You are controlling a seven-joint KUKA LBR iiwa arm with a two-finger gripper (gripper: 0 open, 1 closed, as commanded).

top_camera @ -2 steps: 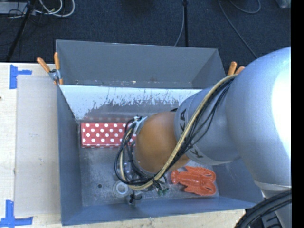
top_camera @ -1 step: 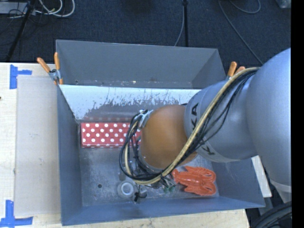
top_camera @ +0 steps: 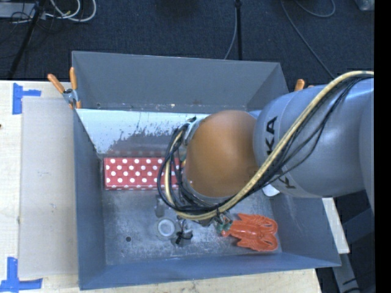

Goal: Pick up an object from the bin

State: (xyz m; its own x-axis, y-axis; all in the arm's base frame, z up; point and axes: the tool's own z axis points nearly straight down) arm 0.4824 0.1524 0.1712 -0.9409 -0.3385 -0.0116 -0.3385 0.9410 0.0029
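Observation:
My gripper (top_camera: 182,234) reaches down to the bin floor near the front middle, mostly hidden under the arm's orange cover. Just left of it lies a small pale grey round cap (top_camera: 165,227), very close to the gripper's tip. To its right, in the front right part of the bin, lies an orange-red lobster-shaped toy (top_camera: 253,231). A flat red box with white dots (top_camera: 137,172) lies further back on the left, its right end hidden behind the arm.
The arm and its cables cover the middle and right of the bin. A small white thing (top_camera: 271,191) peeks out under the arm at the right wall. The front left floor is bare metal.

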